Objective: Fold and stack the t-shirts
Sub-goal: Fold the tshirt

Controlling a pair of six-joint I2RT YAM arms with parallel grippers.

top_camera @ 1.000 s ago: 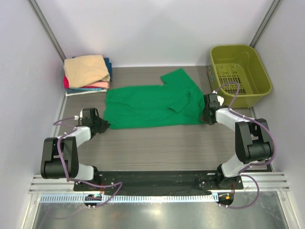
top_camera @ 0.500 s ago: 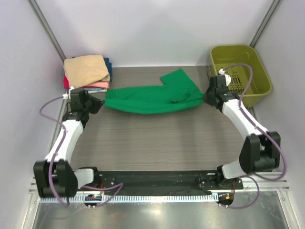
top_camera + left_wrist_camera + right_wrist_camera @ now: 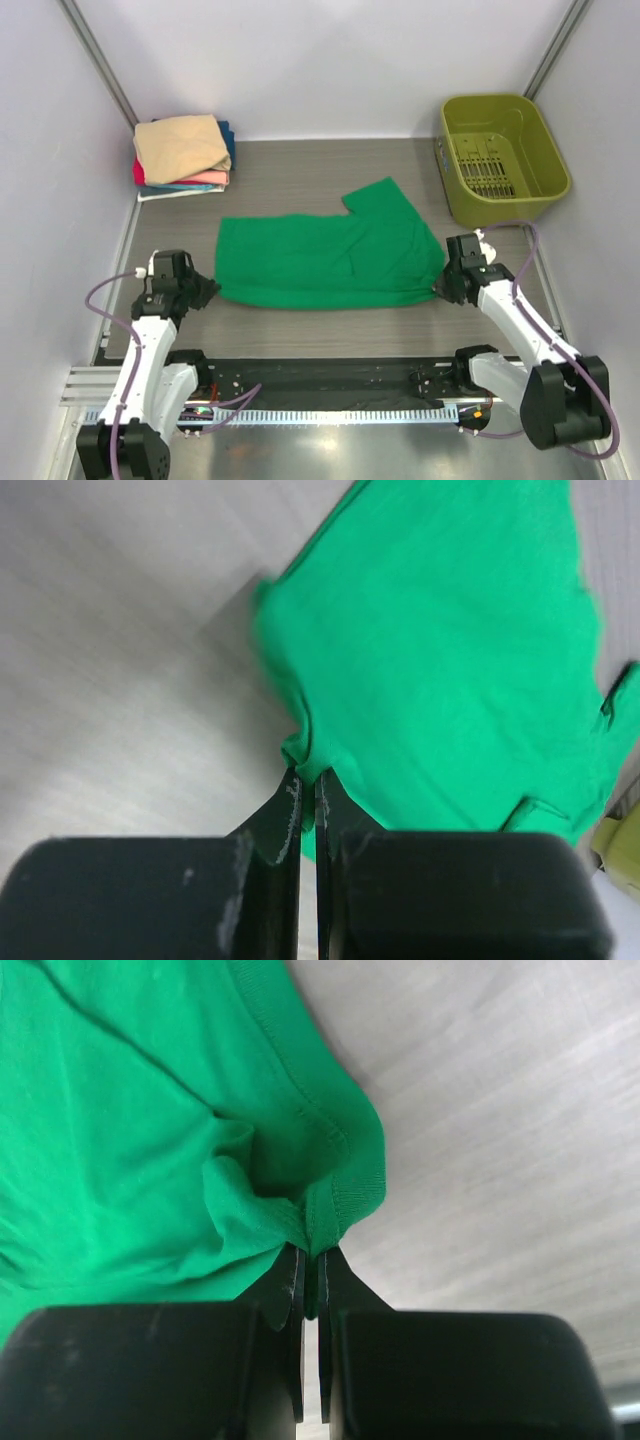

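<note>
The bright green t-shirt (image 3: 330, 258) lies spread across the middle of the table, one sleeve pointing to the far right. My left gripper (image 3: 207, 289) is shut on the shirt's near left corner (image 3: 305, 765). My right gripper (image 3: 440, 288) is shut on the shirt's near right corner (image 3: 330, 1215), where the cloth bunches at the hem. A stack of folded t-shirts (image 3: 183, 152) sits at the far left, a tan one on top, with pink, red and blue edges below it.
An olive-green plastic bin (image 3: 503, 155) stands at the far right corner. A metal rail (image 3: 330, 385) runs along the near edge by the arm bases. White walls close in on both sides.
Both grippers have pulled the green shirt from the far side back toward the near edge. Its near edge hung stretched between them half a second ago and now is still held a little off the table.
</note>
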